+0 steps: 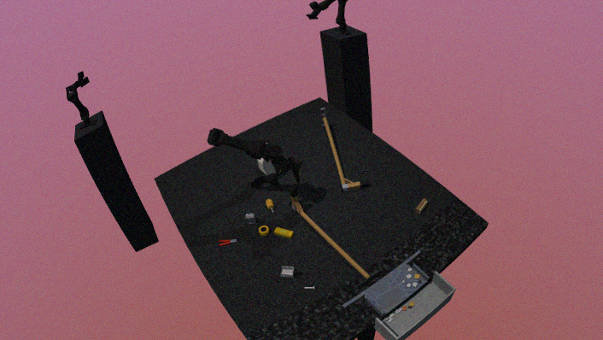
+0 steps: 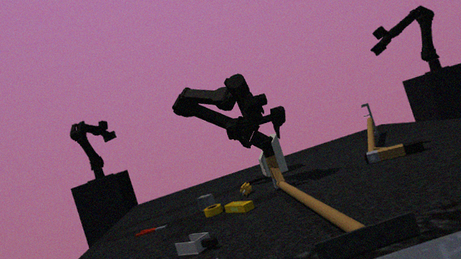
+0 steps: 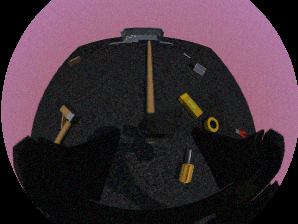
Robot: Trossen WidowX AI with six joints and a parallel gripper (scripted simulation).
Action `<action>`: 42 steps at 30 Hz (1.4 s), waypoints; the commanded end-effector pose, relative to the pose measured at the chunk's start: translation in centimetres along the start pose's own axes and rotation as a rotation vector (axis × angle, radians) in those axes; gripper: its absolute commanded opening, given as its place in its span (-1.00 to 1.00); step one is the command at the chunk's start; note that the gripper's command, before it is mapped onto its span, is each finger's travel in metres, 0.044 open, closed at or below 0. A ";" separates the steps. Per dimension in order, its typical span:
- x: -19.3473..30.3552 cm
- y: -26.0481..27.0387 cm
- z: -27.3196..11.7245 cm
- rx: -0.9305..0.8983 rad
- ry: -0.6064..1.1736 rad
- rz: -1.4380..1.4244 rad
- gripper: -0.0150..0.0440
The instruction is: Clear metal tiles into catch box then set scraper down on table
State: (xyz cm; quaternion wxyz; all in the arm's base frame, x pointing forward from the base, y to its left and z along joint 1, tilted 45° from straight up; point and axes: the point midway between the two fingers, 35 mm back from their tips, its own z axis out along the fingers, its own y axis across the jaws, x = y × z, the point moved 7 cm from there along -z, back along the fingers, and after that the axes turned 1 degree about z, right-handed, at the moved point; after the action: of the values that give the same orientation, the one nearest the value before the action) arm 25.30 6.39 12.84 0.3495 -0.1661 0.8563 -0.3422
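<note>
The long scraper [image 1: 333, 242] [image 2: 322, 210] [image 3: 151, 80] lies with its wooden handle pointing to the steel plate [image 1: 386, 296] [image 2: 450, 243]. Its dark blade [image 2: 371, 236] stands at the plate's near edge. Several white tiles and an orange tile [image 1: 417, 276] sit on the plate toward one side. The grey catch box [image 1: 431, 309] [image 3: 142, 33] beyond it holds several tiles. My gripper [image 1: 288, 176] [image 3: 157, 132] is open and empty, above the table near the scraper's upright grip end. In the exterior view one finger shows; the other is hidden.
A hook-ended wooden tool [image 1: 334, 151] [image 2: 370, 134] lies to one side. A yellow screwdriver [image 1: 269, 203] [image 3: 186, 173], yellow box [image 1: 283, 232] [image 3: 190, 105], tape roll [image 3: 211, 124], red pliers [image 1: 224, 242], white bracket [image 1: 287, 272] and wood block [image 1: 421, 206] lie around. Two other arms stand on pillars.
</note>
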 end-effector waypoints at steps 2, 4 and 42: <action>-0.3 0.2 -0.6 -0.008 0.013 0.000 1.00; -0.6 0.2 -1.1 -0.009 0.017 0.001 1.00; 0.3 0.1 -1.0 -0.004 0.039 0.011 1.00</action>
State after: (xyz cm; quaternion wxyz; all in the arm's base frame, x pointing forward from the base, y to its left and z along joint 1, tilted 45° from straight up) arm 24.27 7.01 13.72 0.3417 -0.1509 0.8631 -0.3399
